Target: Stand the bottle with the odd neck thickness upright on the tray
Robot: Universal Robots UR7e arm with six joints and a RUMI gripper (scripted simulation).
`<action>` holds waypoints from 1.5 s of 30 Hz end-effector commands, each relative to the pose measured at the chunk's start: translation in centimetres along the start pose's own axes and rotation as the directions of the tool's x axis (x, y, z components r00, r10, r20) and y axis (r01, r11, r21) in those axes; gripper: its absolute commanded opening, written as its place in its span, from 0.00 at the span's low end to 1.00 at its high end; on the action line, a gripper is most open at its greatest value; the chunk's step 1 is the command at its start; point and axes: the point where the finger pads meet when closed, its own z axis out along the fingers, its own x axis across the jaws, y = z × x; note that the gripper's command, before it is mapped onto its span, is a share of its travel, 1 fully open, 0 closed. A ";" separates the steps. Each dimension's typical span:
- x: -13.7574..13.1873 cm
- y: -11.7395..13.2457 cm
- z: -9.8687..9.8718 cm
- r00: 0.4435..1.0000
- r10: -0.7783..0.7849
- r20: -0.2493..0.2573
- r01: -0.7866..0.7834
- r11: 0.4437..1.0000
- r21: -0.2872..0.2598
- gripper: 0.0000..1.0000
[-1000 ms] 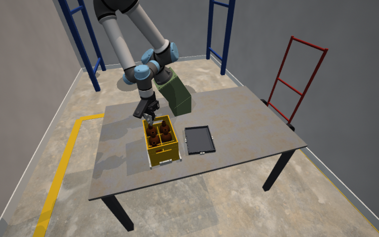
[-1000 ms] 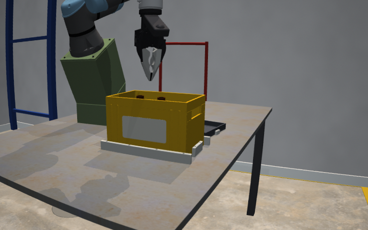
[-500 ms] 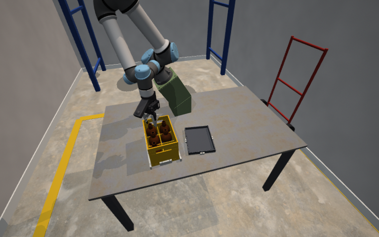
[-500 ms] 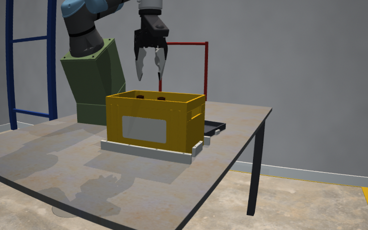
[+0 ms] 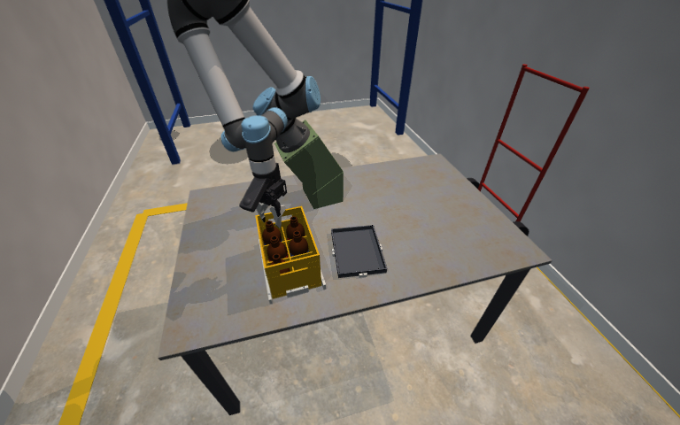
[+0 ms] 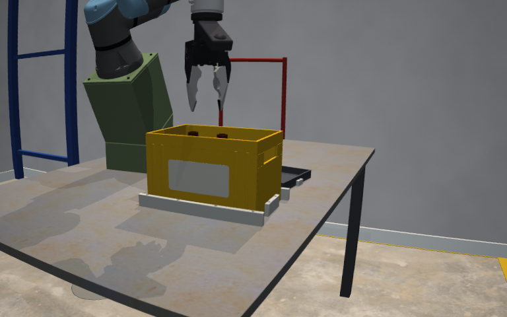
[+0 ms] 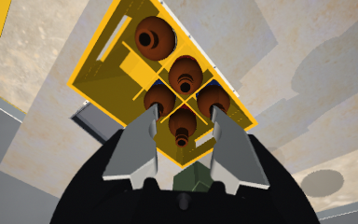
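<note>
Pincer stands apart, holding nothing, above the far end of the upright yellow crate. All five brown bottles sit inside; which neck differs, I can't tell. Right of it, the dark tray lies flat, bottleless.

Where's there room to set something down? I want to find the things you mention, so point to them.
The tray (image 5: 358,251) looks bare inside its rim, and the tabletop (image 5: 441,215) stretches free beyond its far side from the crate. Crowded: the crate (image 5: 296,277) (image 6: 201,179), five bottles inside, gripper (image 5: 270,220) (image 6: 206,110) above.
</note>
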 end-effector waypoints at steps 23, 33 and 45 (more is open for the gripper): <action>0.0 0.0 0.2 1.000 0.000 0.000 0.000 1.000 0.001 0.38; 0.0 0.0 0.8 1.000 0.000 0.000 0.000 1.000 0.001 0.38; 0.0 0.0 2.4 1.000 0.000 0.000 0.000 1.000 0.001 0.38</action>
